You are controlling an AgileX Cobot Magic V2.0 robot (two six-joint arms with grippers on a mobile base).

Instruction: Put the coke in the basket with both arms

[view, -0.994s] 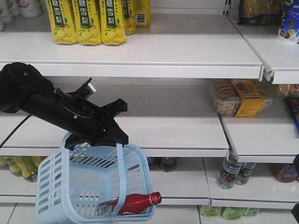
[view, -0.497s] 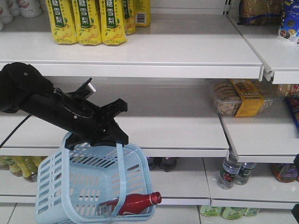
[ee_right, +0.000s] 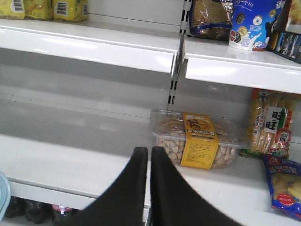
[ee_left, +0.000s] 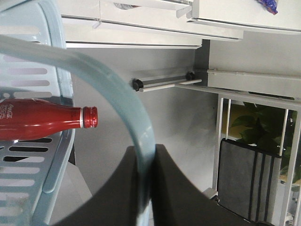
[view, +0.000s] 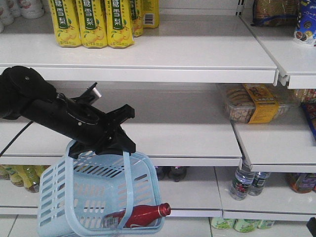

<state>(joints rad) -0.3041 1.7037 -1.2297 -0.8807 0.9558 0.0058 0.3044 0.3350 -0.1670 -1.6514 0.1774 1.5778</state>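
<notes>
The coke (view: pixel 140 216) lies on its side in the bottom of the light blue basket (view: pixel 57 200), red cap pointing right; it also shows in the left wrist view (ee_left: pixel 40 118). My left gripper (view: pixel 121 143) is shut on the basket's swing handle (ee_left: pixel 127 101) and holds the basket hanging in front of the shelves. In the left wrist view the pads (ee_left: pixel 176 188) pinch the handle. My right gripper (ee_right: pixel 149 153) is shut and empty, facing the middle shelf; only a dark corner of that arm (view: pixel 312 224) shows in the front view.
Yellow pear-drink bottles (view: pixel 94 22) stand on the top shelf. A clear box of biscuits (ee_right: pixel 197 139) lies on the middle shelf (view: pixel 197 143), snack bags (ee_right: pixel 270 125) to its right. Water bottles (view: pixel 242 183) and dark bottles (view: pixel 170 173) stand on the low shelf.
Almost nothing differs; the left arm and basket hold still. The dark piece of the right arm at the right edge shows less, as its gripper has shut.
</notes>
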